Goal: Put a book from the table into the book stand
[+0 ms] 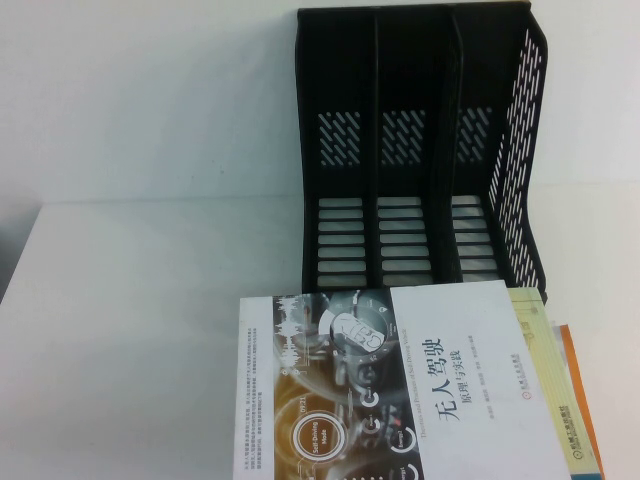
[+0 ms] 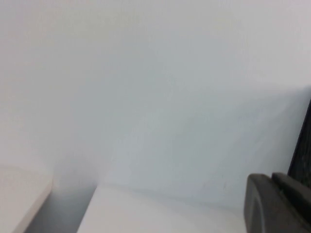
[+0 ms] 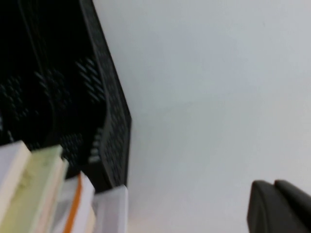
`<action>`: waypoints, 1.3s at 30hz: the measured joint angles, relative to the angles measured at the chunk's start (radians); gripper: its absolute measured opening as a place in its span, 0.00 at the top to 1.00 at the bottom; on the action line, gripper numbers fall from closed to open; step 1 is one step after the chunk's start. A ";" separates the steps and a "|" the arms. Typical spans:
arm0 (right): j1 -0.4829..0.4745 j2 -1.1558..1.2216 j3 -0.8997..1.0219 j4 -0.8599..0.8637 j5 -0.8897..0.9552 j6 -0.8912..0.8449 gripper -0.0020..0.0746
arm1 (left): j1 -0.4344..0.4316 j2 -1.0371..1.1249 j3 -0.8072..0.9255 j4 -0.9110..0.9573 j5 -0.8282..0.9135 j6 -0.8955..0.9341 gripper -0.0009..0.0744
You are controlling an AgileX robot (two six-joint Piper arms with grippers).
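Note:
The book [image 1: 400, 390], white-covered with a dashboard collage, an orange ringed circle and a black Chinese title, lies flat on top of a stack at the table's [image 1: 130, 330] front, just before the book stand [image 1: 420, 150]. The black three-slot stand is upright and its slots hold nothing. Neither arm shows in the high view. My left gripper [image 2: 271, 178] is shut and empty, over white table with the stand's edge [image 2: 303, 150] beside it. My right gripper [image 3: 273, 184] is shut and empty, off to the side of the stand [image 3: 112, 126] and the stack's edges [image 3: 12, 174].
Under the book lie a pale yellow-green book [image 1: 545, 370] and an orange-edged book [image 1: 580, 400], sticking out on the right. A white wall rises behind the stand. White tabletop stretches left of the stack and the stand.

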 joint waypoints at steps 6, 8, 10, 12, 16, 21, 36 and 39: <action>0.000 0.000 0.000 0.000 -0.179 0.000 0.98 | 0.000 0.000 0.000 0.000 -0.187 0.000 0.99; 0.000 0.000 0.000 0.000 -0.186 -0.004 0.98 | 0.000 0.000 0.000 0.000 -0.198 0.000 0.99; 0.000 0.000 0.000 0.000 -0.186 -0.006 0.98 | 0.000 0.000 0.000 0.000 -0.203 0.000 0.99; 0.000 0.000 0.000 0.000 -0.186 -0.006 0.98 | 0.000 0.000 0.000 0.000 -0.214 0.000 0.99; 0.000 0.000 0.000 0.000 -0.226 -0.006 0.98 | 0.000 0.000 0.000 0.000 -0.253 0.000 0.99; 0.000 0.000 0.000 -0.002 -0.354 -0.005 0.98 | 0.000 0.000 0.000 0.000 -0.346 -0.021 0.99; 0.000 -0.002 -0.220 0.151 -0.688 -0.087 0.98 | 0.000 -0.002 -0.063 0.040 -0.633 -0.263 0.99; 0.000 -0.002 -0.362 0.261 -0.615 -0.238 0.98 | 0.000 -0.002 -0.181 0.130 -0.493 -0.267 0.99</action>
